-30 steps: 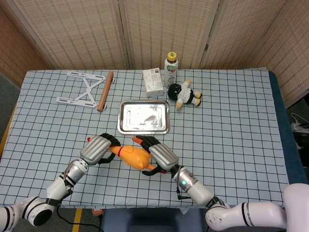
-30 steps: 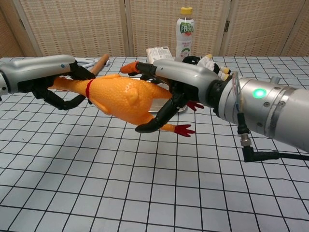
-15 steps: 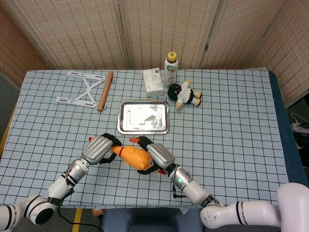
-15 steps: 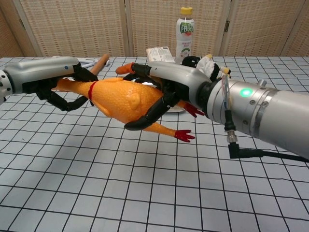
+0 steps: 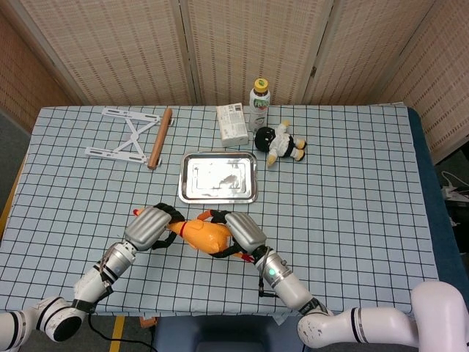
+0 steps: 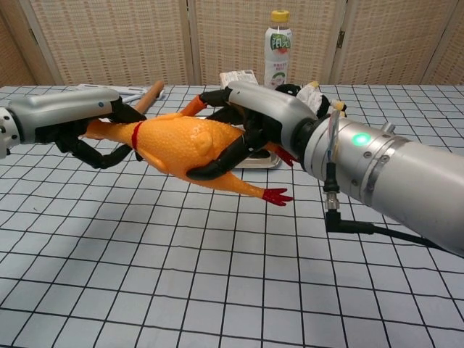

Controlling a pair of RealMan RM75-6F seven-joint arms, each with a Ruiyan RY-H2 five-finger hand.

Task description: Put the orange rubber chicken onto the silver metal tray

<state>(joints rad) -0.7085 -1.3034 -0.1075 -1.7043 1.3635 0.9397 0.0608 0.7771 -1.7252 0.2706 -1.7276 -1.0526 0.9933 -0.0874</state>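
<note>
Both hands carry the orange rubber chicken (image 6: 185,145) above the checked table, just short of the silver metal tray (image 5: 218,177): our left hand (image 6: 69,123) wraps the neck, our right hand (image 6: 254,119) clasps the body, keeping the floppy toy level.

Orange rubber chicken (image 6: 185,145), pebbled skin, red band at the neck, red feet trailing to the right. Held lengthwise above the checked bench (image 5: 352,205), clear of it, tilted with the feet end lower. Neck end gripped by the left robot hand (image 6: 80,125), body wrapped by the dark fingers (image 6: 217,161) of the right robot hand (image 6: 254,123). Silver metal tray (image 5: 218,177): rectangular, shiny, rimmed, lying flat on the bench just beyond the chicken.
</note>
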